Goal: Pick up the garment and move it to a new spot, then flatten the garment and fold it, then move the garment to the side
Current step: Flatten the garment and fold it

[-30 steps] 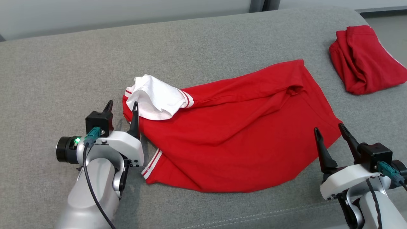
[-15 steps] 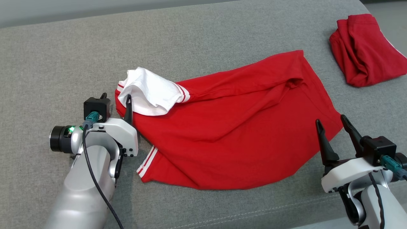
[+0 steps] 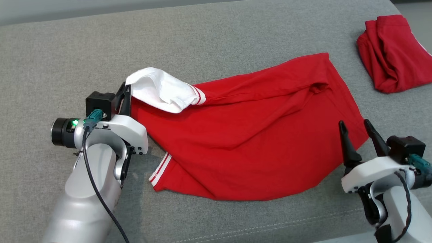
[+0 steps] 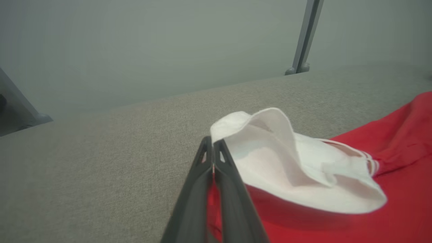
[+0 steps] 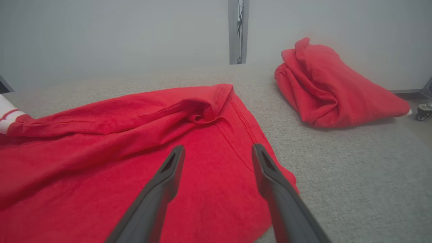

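**Left gripper** [image 3: 124, 92]: closed on the garment [image 3: 256, 141] at its 9 o'clock edge, on the tip of the white sleeve [image 3: 162, 89]. In the left wrist view a sliver of red cloth shows between the shut fingers. The garment lies rumpled at mid-surface, with a long ridge running from the sleeve toward 2 o'clock.

**Right gripper** [image 3: 354, 123]: open, fingers spread, at the garment's 4 o'clock corner. The tips do not touch the cloth.

**Probable faults**
1. Thin pinch at the left. The bite looks shallow, so a pull toward 9 o'clock may strip the hem from the fingers.
2. One-sided lift. With the right gripper holding nothing, the cloth would likely drag and bunch instead of travelling flat.
3. Sleeve folded back over the body. Flattening without freeing it would press the fold in.
4. Right fingers may close on one layer only, or snag the cover beneath the corner.
5. Bundle [image 3: 395, 54] at 2 o'clock: a second red heap, apart from the garment. A move that way risks overlapping the two.

**Surface:** grey woven cushion [image 3: 67, 50] with a stitched seam [image 3: 270, 226] along the 6 o'clock edge. The weave probably grips cloth, so sliding will be stiff.

**Room:** a pale wall behind with a grey post [image 5: 238, 30] against it, and a castor [image 5: 423, 111] at the far right.
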Controlling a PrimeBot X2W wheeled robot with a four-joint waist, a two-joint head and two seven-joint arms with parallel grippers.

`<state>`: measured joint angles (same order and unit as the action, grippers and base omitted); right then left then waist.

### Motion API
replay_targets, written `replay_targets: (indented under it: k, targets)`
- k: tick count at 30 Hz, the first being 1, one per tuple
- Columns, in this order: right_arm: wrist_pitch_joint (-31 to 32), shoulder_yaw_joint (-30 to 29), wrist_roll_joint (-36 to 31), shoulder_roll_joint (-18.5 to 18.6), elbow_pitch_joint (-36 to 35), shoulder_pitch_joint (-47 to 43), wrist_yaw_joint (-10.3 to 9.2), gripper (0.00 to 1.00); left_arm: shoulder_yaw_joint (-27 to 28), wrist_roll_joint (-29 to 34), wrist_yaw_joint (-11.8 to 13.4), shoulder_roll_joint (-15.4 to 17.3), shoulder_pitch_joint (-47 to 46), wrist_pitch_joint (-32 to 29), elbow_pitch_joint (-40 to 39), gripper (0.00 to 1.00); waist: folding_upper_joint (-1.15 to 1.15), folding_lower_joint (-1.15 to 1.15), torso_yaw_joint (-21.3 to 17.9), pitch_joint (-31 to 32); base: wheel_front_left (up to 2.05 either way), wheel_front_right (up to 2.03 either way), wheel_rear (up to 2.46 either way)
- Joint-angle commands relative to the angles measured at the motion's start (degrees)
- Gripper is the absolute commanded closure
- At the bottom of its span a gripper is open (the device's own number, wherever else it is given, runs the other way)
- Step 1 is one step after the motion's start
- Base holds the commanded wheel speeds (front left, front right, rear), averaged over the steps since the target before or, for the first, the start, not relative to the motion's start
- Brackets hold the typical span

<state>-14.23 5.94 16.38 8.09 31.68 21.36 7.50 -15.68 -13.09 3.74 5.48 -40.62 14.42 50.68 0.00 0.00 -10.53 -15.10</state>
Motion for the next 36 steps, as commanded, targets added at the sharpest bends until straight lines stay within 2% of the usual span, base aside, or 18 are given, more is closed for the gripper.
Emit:
replay_targets:
  k: [1,9,23,24,26,28,30,32,36]
  targets:
    - [-0.76,1.08,1.30,0.66,0.47,2.61,-0.01,0.00,1.67,0.43,0.77,2.39,-0.42,0.56,-2.84,1.00,0.00,0.00,0.49,-0.58,0.00,0.00,0.00]
    - [-0.76,4.46,6.90,3.84,10.83,12.22,-0.01,0.00,2.64,1.49,3.13,5.24,3.31,0.57,-12.30,1.00,0.00,0.00,3.69,-2.93,0.00,0.00,0.00]
    - [-0.76,11.22,10.93,5.36,19.66,20.31,-0.01,0.00,1.54,1.46,4.01,6.17,5.87,-0.48,-19.36,1.00,0.00,0.00,7.49,-5.60,0.00,0.00,0.00]
    - [-0.76,11.47,11.08,5.43,19.96,20.63,-0.01,0.03,1.44,1.46,4.08,6.18,5.89,-0.58,-19.62,1.00,0.00,0.00,7.63,-5.73,0.00,0.00,0.00]
    - [-0.76,11.80,11.30,5.71,20.38,21.27,-0.01,0.24,1.27,1.47,4.25,6.22,5.91,-0.79,-20.15,1.00,0.00,0.00,7.90,-6.03,0.00,0.00,0.00]
    - [-0.77,11.99,10.85,6.23,20.39,21.90,-0.01,0.32,1.12,1.46,4.41,6.26,5.94,-0.99,-20.66,1.00,0.00,0.00,8.14,-6.35,0.00,0.00,0.00]
    - [-0.77,11.93,10.55,6.37,20.24,22.19,-0.01,0.71,1.01,1.45,4.59,6.36,6.01,-1.17,-21.10,1.00,0.00,0.00,8.26,-6.57,0.00,0.00,0.00]
    - [-0.77,11.94,9.63,6.68,19.87,22.47,-0.01,1.00,0.96,1.40,4.79,6.50,6.17,-1.34,-21.47,1.00,0.00,0.00,8.27,-6.71,0.00,0.00,0.00]
    - [-0.77,11.33,8.36,7.04,18.38,22.27,-0.01,1.00,0.98,1.17,5.16,6.76,6.60,-1.44,-22.04,1.00,0.00,0.00,8.04,-6.56,0.00,0.00,0.00]
